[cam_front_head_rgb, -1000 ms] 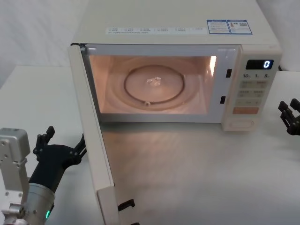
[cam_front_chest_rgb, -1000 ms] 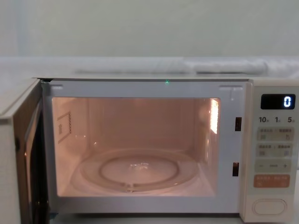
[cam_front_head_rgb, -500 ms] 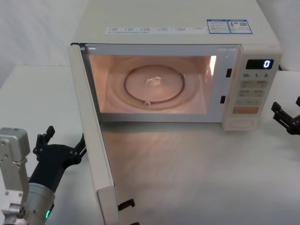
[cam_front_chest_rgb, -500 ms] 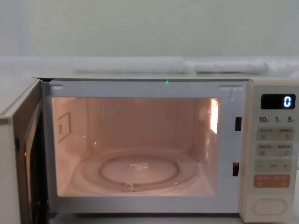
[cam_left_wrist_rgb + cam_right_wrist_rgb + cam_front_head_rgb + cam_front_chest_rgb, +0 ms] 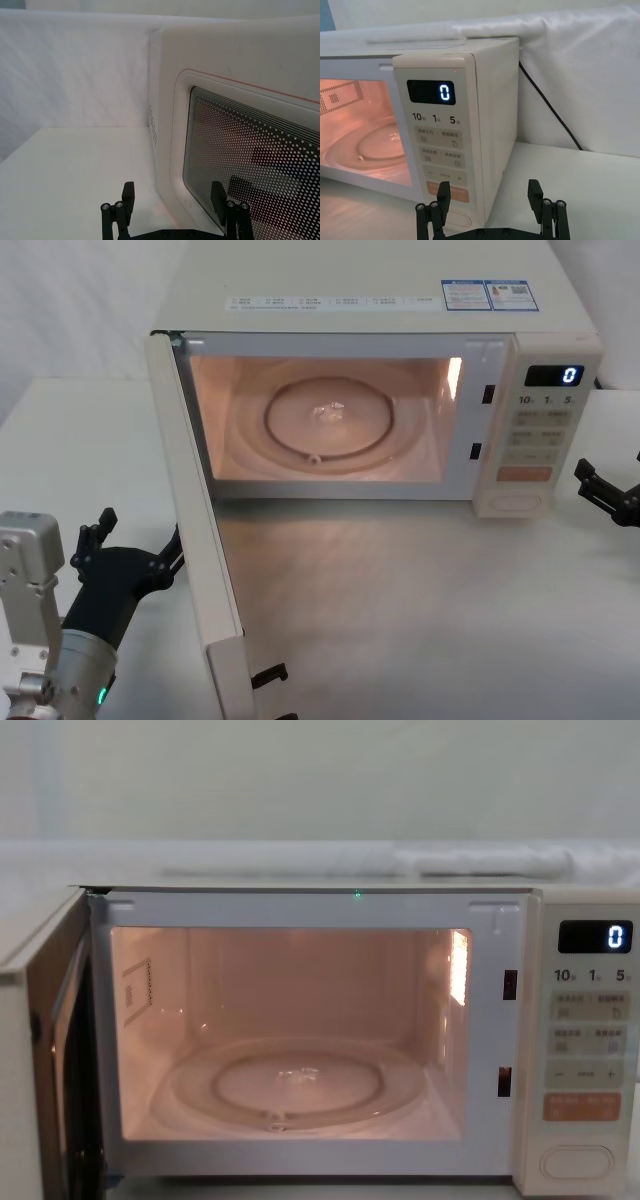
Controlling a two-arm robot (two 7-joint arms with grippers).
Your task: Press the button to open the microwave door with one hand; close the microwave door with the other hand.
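With the microwave door (image 5: 195, 530) swung wide, closing is your step: push it shut with the open left gripper (image 5: 130, 540) outside it, while the open right gripper (image 5: 608, 495) idles near the desk's right edge.

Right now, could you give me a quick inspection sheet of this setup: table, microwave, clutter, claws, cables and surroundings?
Surface: white table, bare in front of the microwave.
Job's things: microwave door swung wide open, cavity lit, glass turntable inside; button at the keypad's bottom, untouched; display reads 0.
Clutter: nothing seen.
Claws: left claw open, beside the door's outer face; right claw open, right of the keypad, off the button.
Cables: black cord behind the microwave.
Surroundings: white cloth backdrop.
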